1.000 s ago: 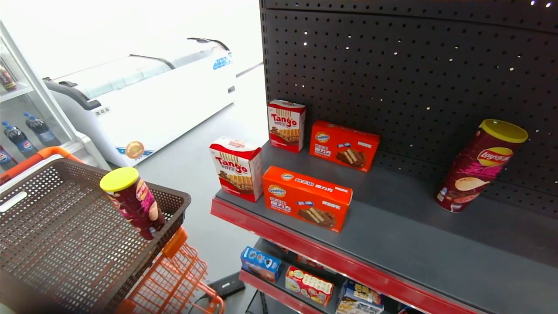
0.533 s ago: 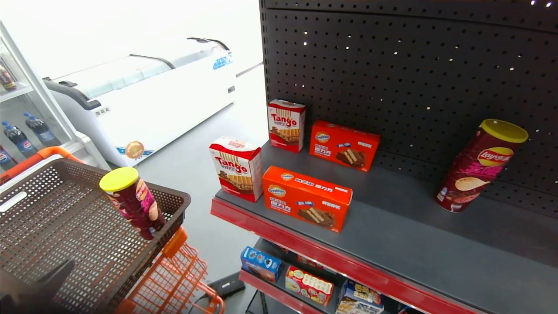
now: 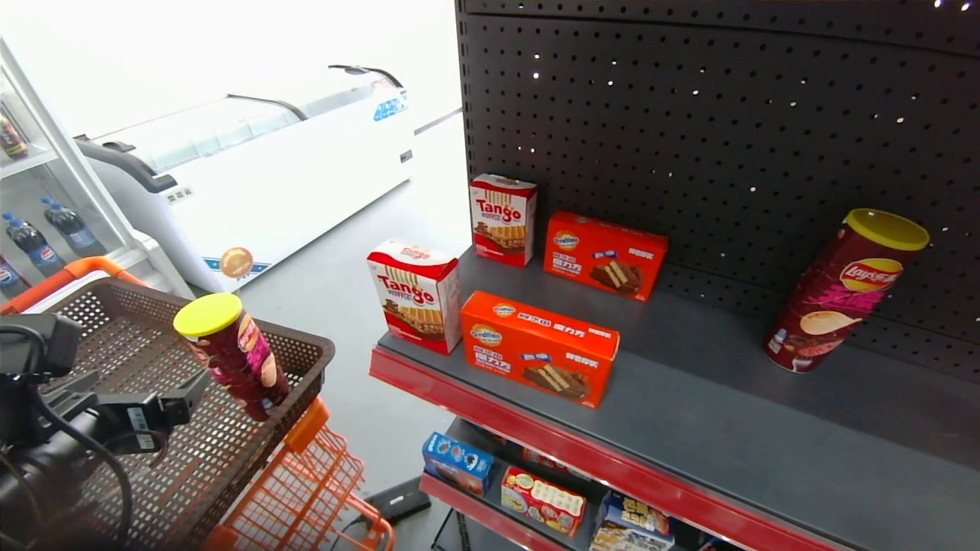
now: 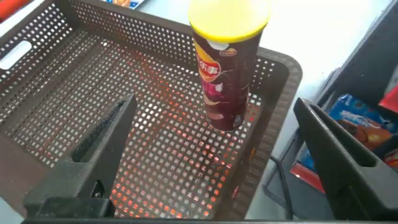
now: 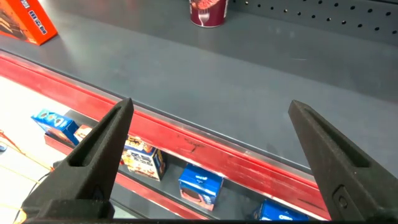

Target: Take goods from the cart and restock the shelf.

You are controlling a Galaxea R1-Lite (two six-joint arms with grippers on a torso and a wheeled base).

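1 chip can (image 4: 225, 81), yellow lid, upright in corner of brown mesh basket (image 4: 56, 87). Left gripper (image 4: 214, 104) jaws wide apart, not touching can.

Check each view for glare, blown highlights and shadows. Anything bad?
Head view: the area above the freezer is blown out white, and bright pinpoints shine through the pegboard holes. Left wrist view: the yellow lid of the chips can looks overbright from glare. Right wrist view: the shelf is unevenly lit, with a clear-edged shadow across its back part.
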